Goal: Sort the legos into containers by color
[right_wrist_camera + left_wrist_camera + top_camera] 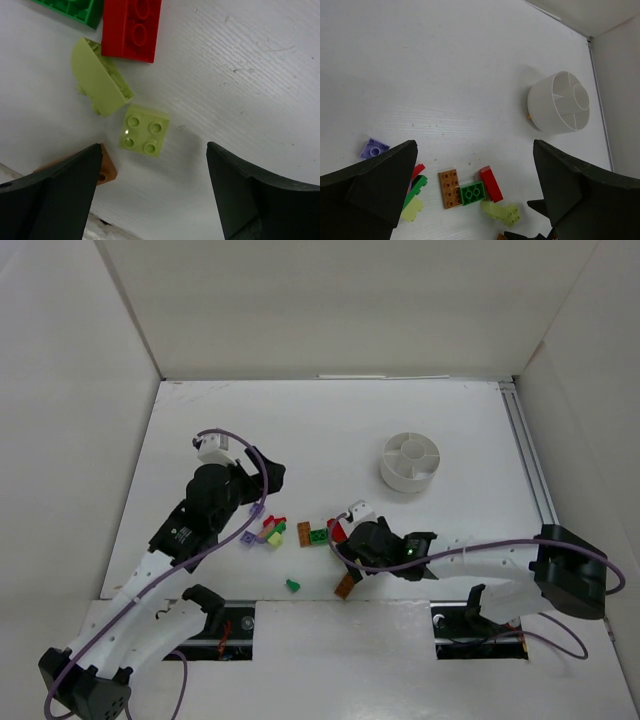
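in the top external view, the white table point(300, 430) is carrying the round white dish point(405, 480), which is standing right of the surface's middle with its wedge compartments facing up. the legos point(318, 536) are lying loose in a short band near the middle of the near edge, well apart from the dish. the left gripper point(262, 498) is hanging at the left end of that band and the right gripper point(342, 548) at its right end. a small green piece point(293, 585) is lying alone, closer to the near edge. in the left wrist view, the two dark fingers point(380, 185) are standing wide apart, released, with nothing held between them. a purple plate point(374, 148) is lying just beside the finger on the view's left side. a brown plate point(449, 188) and a green brick point(472, 193) are lying side by side, touching, and a red brick point(491, 184) is appearing to touch the green brick's other side. in the right wrist view, the fingers point(55, 195) are also spread and are gripping nothing. a pale yellow square brick point(144, 130) is lying studs up on the surface between them, touching neither. a pale yellow curved piece point(100, 82) is lying just beside it, against the red brick. a brown piece point(102, 170) is showing partly behind one finger.
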Motion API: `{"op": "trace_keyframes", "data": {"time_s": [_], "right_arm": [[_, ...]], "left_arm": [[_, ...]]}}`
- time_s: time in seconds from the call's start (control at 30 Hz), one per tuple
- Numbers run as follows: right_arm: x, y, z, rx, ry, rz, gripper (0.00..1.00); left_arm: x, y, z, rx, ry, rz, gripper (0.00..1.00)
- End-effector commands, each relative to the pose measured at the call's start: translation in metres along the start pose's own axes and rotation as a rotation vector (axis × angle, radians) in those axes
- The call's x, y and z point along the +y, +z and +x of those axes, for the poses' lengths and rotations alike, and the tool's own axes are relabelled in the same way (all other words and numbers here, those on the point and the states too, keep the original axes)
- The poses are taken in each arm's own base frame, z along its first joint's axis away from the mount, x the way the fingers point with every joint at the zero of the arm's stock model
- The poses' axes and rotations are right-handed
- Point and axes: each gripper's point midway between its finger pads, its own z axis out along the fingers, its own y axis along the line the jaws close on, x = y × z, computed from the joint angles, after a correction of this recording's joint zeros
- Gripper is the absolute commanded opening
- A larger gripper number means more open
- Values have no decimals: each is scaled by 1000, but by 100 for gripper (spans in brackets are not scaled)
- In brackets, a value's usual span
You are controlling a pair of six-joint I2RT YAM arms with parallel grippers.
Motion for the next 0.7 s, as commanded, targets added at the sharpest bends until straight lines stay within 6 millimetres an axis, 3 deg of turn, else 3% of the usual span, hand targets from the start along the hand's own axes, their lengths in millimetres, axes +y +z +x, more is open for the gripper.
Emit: {"op": "trace_keyframes", "data": {"time_s": [0.0, 0.1, 0.3, 0.33, 0.4, 0.43, 0.53, 0.67], "right_arm": [[6, 4, -15, -49, 49, 18, 90], [2, 13, -10, -39, 61, 57, 85], [8, 19, -24, -65, 92, 75, 67], [8, 19, -25, -65, 92, 75, 51], [7, 18, -25, -56, 88, 80, 34], [10, 14, -29, -58, 91, 69, 28], [8, 1, -35, -68, 112, 62, 25], [-21, -32, -60, -175, 132, 169, 23]], "left_arm": [[-4, -2, 0, 3, -26, 13, 100], [-3, -1, 4, 17, -24, 15, 100], [-4, -1, 8, 30, -24, 30, 100], [-4, -1, 11, 46, -22, 35, 100], [-7, -4, 15, 60, -23, 57, 100], [-11, -5, 19, 81, -23, 81, 100], [-17, -10, 26, 107, -25, 130, 100], [-19, -15, 31, 127, -25, 155, 100]]}}
